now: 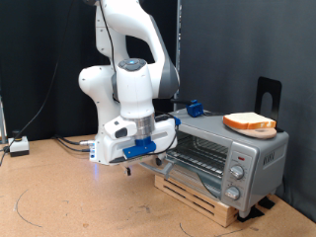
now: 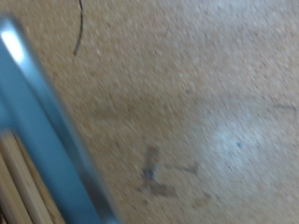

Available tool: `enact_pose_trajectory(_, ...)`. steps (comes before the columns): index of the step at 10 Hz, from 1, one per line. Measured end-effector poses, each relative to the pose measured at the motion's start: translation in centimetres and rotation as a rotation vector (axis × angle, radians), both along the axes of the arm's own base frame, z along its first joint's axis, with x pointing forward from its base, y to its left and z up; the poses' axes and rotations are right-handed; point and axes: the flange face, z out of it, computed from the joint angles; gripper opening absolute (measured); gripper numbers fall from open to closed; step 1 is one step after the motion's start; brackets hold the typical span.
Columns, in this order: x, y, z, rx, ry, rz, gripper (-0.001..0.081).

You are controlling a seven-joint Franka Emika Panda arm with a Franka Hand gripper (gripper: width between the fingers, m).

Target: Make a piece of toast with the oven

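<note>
The silver oven stands on the exterior view's right, two knobs on its right panel. Its glass door appears dropped open, and the wire rack shows inside. The piece of toast lies on a round wooden plate on top of the oven. My gripper points down just left of the open door, low over the table; the door's handle shows between its fingers. The blurred wrist view shows the door's edge and bare table, but not my fingers.
The oven sits on a wooden slatted pallet, also visible in the wrist view. A black stand rises behind the oven. A small white box with cables lies at the far left. The brown table spreads in front.
</note>
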Motion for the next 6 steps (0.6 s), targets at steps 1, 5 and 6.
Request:
enact_pose_trajectory(1,0.5,-0.1,-0.3,0.008,0.011,0.002,0.0809)
enact_pose_trajectory(5,1.3,-0.9,-1.4,0.001,0.035,0.022,0.0809)
enact_pose_trajectory(6,1.5,-1.2,-1.9,-0.02,0.039,0.028,0.0809)
